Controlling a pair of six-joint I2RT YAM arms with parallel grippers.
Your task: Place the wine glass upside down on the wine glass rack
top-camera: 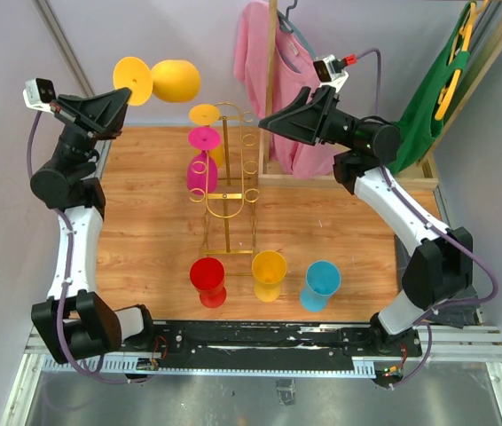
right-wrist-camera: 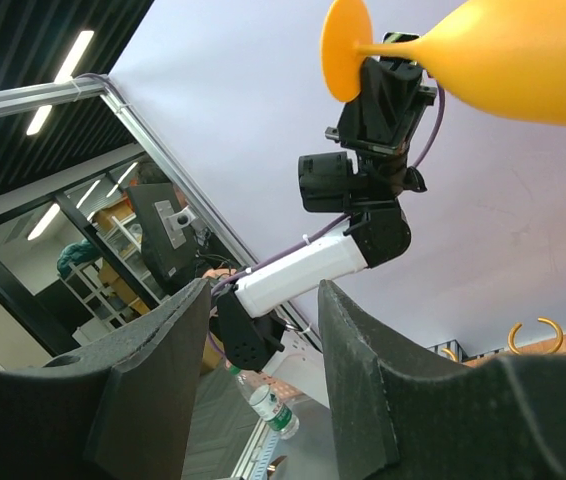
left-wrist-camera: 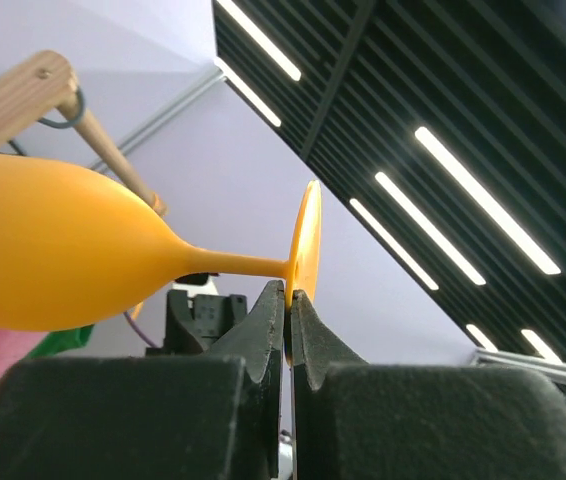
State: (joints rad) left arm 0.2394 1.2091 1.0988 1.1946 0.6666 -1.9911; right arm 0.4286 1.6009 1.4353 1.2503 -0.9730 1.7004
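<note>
With left gripper [left-wrist-camera: 289, 296] clenched on yellow wine glass [left-wrist-camera: 53, 255] foot, right gripper [right-wrist-camera: 263, 300] released, tip bowl down toward gold rack [top-camera: 227, 191] at its right.

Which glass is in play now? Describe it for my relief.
Look above the far-left corner of the wooden table, where the left gripper is raised. It pinches the foot of a yellow-orange wine glass lying sideways in mid-air. It is the only glass neither on the table nor on the gold rack.
</note>
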